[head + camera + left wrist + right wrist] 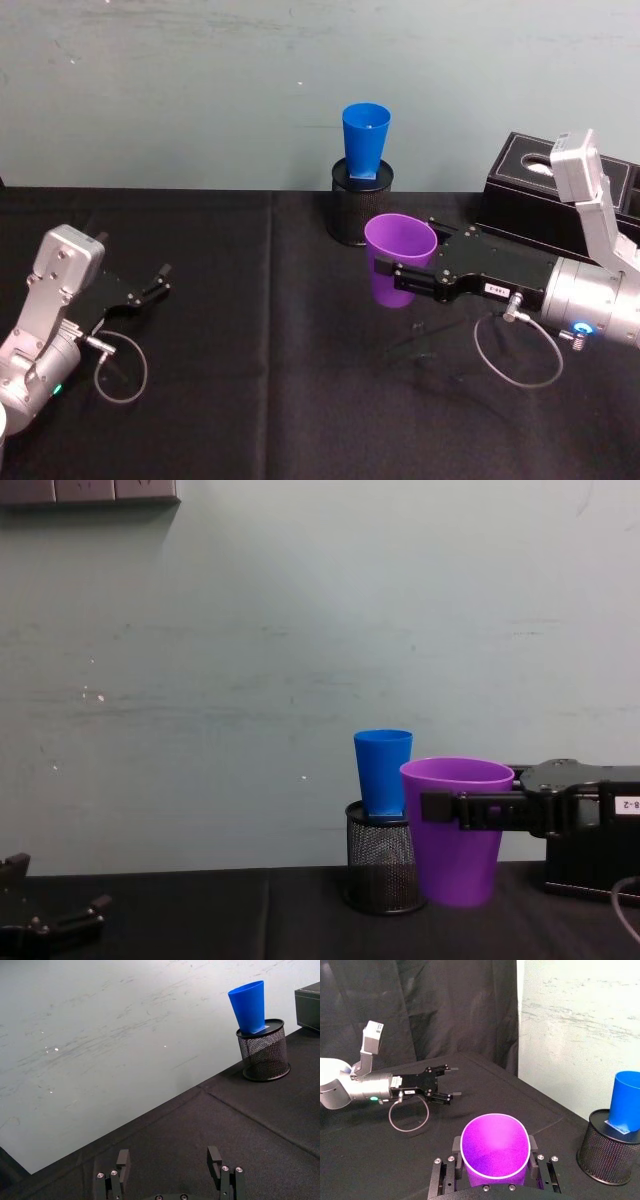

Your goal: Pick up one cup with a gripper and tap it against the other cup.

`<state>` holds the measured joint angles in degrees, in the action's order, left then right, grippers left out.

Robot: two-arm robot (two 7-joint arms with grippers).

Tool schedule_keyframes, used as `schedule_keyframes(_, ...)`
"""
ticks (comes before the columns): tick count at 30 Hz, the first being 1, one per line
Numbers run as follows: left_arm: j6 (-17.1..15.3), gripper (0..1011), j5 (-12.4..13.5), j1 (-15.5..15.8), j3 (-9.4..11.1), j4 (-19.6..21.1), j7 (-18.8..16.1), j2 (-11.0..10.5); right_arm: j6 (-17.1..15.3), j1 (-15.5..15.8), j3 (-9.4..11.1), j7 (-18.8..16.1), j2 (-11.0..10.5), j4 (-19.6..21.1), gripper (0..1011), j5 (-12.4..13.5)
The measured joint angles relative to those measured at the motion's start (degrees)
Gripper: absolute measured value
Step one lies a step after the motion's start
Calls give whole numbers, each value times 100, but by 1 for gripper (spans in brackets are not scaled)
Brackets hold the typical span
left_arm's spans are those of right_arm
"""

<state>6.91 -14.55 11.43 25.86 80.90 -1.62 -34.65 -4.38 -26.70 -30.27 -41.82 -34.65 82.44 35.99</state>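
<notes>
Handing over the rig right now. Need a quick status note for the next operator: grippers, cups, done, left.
Right gripper: shut on the purple cup, held upright near the mesh holder.
Left gripper: open, idle at the table's left.
Blue cup: standing on the upturned mesh holder, apart from the purple cup.
Done: grasp. Left: tap purple against blue.

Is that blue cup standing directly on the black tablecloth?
No, the blue cup sits on the closed top of the upturned black mesh holder, which lifts it off the cloth.
</notes>
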Motion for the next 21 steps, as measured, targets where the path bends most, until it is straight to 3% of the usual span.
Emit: schedule_keyframes(21, 0, 1011, 0, 0, 0, 0, 0, 0, 0, 0, 0, 0, 0, 0, 726, 0)
